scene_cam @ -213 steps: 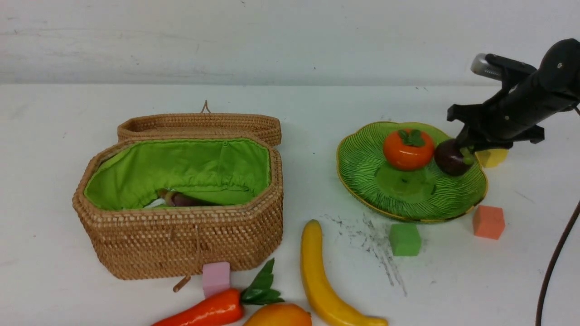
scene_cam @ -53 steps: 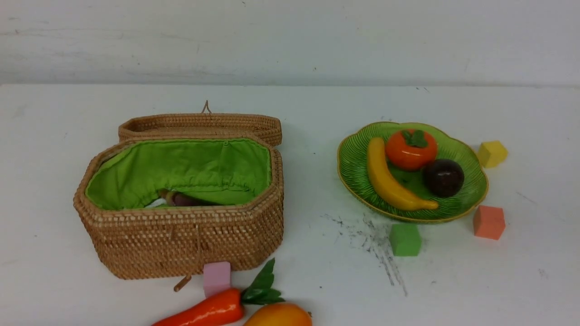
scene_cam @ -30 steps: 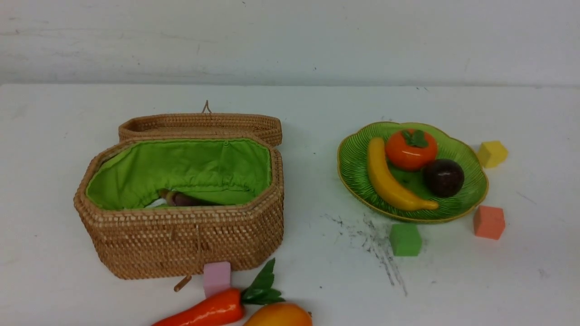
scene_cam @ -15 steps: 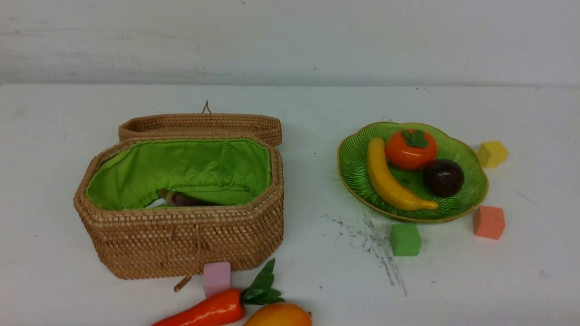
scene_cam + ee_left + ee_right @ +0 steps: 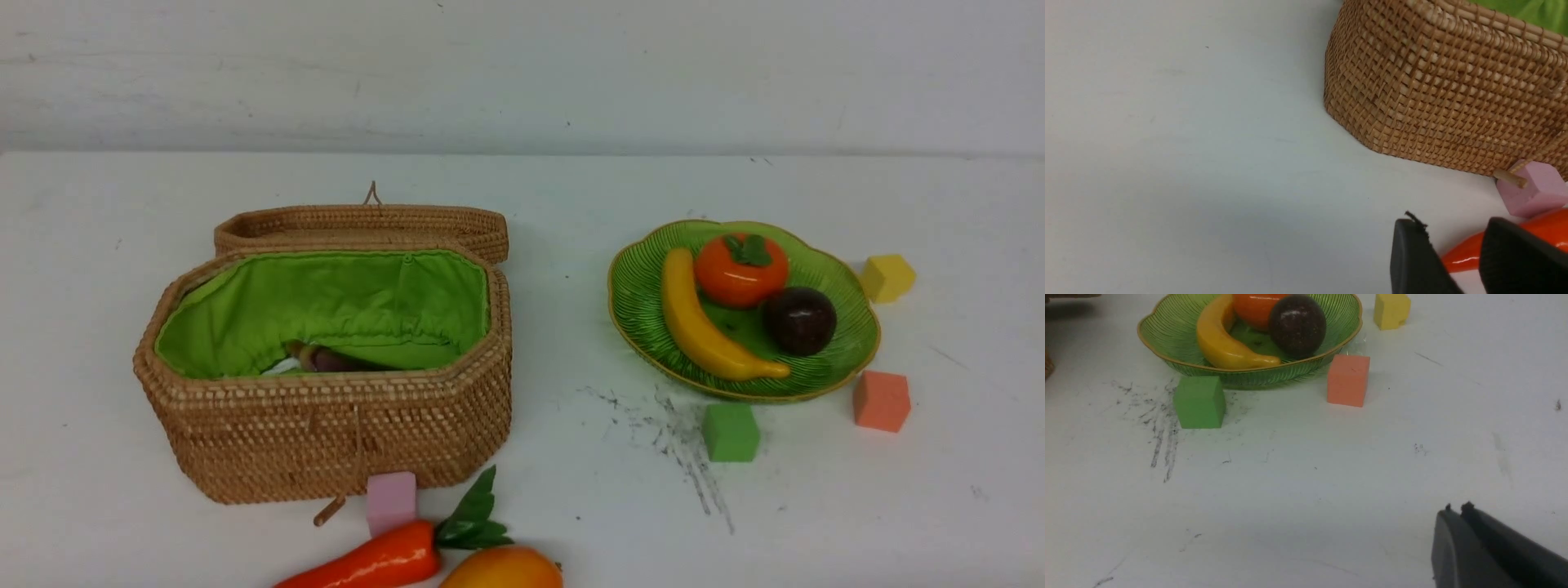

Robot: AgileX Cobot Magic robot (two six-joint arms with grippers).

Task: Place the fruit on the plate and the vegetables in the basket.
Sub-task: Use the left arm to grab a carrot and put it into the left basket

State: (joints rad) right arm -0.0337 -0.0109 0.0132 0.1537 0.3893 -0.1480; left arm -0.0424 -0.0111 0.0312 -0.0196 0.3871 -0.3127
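Banana (image 5: 700,328) now on plate (image 5: 635,287); right tool (image 5: 1457,509) apparently shut.

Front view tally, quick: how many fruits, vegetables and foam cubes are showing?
Fruits: 4, banana, persimmon, mangosteen, mango.
Vegetables: 2 visible, carrot, eggplant; basket may hide more.
Foam cubes: 4, pink cube, green cube, orange cube, yellow cube.
Total: 10.
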